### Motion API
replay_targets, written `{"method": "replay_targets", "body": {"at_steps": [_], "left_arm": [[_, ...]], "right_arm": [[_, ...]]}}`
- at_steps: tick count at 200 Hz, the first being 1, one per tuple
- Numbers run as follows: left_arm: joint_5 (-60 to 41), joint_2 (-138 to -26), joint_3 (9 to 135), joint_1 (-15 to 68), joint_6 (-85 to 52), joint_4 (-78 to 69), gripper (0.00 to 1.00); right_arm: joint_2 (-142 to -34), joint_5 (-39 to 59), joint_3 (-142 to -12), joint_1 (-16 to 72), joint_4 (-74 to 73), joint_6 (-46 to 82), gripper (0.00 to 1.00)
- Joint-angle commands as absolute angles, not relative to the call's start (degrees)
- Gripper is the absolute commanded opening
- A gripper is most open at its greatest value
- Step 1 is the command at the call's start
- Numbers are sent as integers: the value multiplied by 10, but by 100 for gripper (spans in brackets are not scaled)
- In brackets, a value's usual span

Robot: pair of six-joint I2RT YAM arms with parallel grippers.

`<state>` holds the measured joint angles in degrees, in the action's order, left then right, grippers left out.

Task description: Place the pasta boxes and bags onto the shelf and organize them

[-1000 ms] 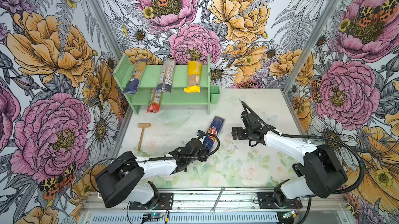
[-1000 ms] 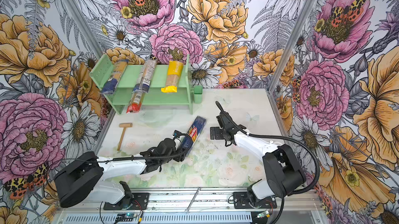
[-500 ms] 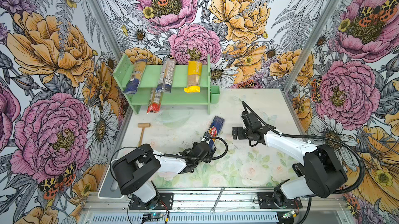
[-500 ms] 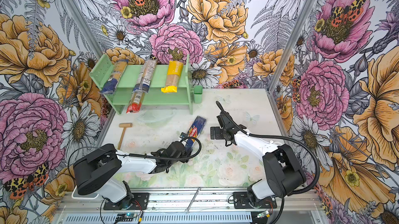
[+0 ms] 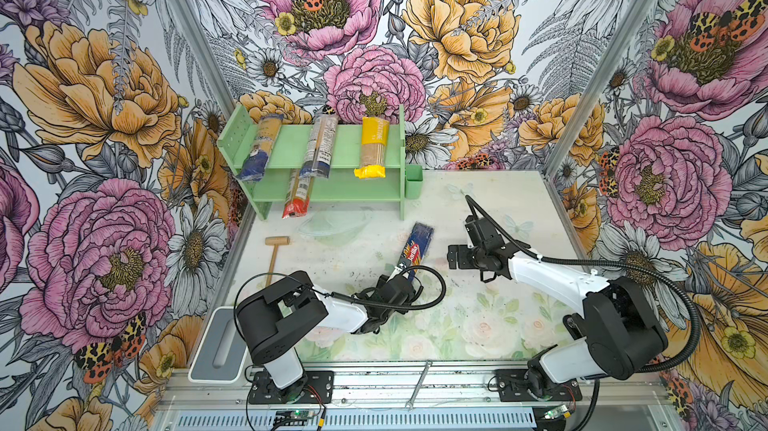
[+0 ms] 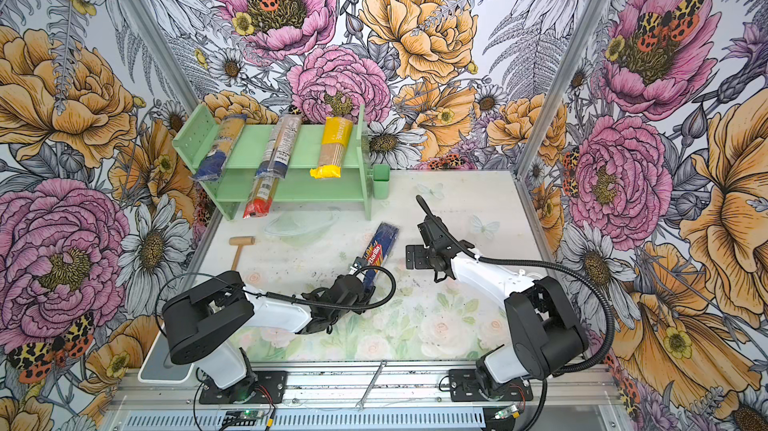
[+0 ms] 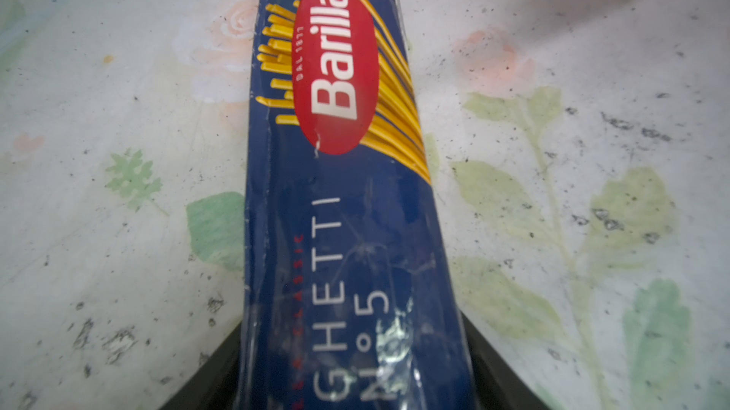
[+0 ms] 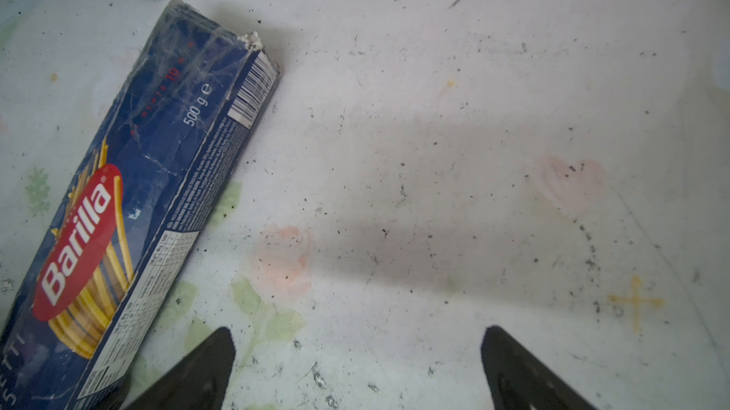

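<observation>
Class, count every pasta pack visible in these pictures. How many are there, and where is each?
5. On the shelf, upper tier: left blue-ended bag, middle blue-ended bag, yellow bag. Lower tier: red-ended bag. On the table: Barilla box. None appears hidden.

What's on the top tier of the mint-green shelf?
Three long pasta bags: left clear blue-ended bag, middle clear blue-ended bag, yellow bag. The top board of the mint-green shelf hides the lower tier's back.

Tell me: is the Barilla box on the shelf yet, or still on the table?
Off the shelf. The Barilla box lies on the table in front of the shelf, with its near end flanked by the left gripper.
</observation>
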<state>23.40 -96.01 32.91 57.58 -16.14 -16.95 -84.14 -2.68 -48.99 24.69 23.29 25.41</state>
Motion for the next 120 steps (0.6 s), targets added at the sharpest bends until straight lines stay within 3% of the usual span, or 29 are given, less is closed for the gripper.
{"method": "replay_targets", "body": {"at_steps": [1, 26, 74, 120], "left_arm": [[220, -967, 331, 581, -160, -172, 70], [219, -953, 347, 582, -156, -143, 75], [225, -934, 398, 580, -141, -54, 78], [223, -943, 410, 574, -144, -64, 79]], "right_arm": [[-843, -25, -488, 245, 224, 246, 99], [-840, -27, -487, 245, 224, 245, 100], [-833, -28, -480, 243, 224, 244, 100], [-824, -31, -472, 239, 224, 243, 100]]}}
